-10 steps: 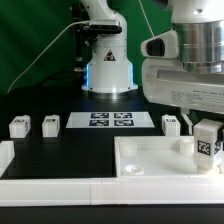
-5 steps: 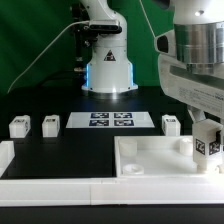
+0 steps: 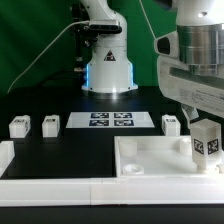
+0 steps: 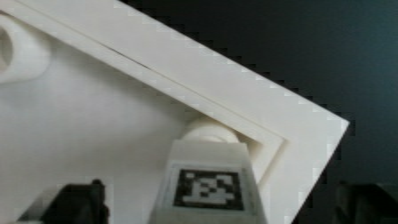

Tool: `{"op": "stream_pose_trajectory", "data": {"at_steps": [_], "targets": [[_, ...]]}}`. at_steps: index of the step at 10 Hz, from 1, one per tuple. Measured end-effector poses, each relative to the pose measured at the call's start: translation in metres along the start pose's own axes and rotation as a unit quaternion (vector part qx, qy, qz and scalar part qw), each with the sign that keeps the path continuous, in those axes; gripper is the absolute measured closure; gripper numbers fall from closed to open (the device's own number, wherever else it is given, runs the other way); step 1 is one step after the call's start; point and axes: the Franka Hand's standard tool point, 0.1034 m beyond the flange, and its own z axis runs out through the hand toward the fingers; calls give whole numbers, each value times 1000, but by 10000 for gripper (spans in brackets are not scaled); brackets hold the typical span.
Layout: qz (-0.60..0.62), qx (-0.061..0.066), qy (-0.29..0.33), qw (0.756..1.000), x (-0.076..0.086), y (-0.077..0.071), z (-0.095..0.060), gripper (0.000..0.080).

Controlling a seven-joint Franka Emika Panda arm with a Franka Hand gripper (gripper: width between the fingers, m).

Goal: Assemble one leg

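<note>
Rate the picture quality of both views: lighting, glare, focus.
Exterior view: evenly lit and fairly sharp, the white slab bright against the black table, a blue glow on the robot base. Wrist view: soft overall, the slab nearly washed out, the leg and its tag blurred, the fingers only dark unfocused shapes.

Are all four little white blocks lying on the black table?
No, three legs lie on the table, while the fourth leg stands on the white slab's corner.
</note>
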Motion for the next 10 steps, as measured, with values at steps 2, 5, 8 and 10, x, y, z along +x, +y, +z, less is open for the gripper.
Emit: {"op": "stream_pose_trajectory", "data": {"at_steps": [2, 5, 8, 10], "targets": [[-137, -6, -2, 991, 2, 3, 0, 150], [-296, -6, -4, 955, 3, 4, -1, 150], [-460, -6, -4, 888, 5, 4, -1, 150], [-554, -5, -5, 832, 8, 5, -1, 150]]}}
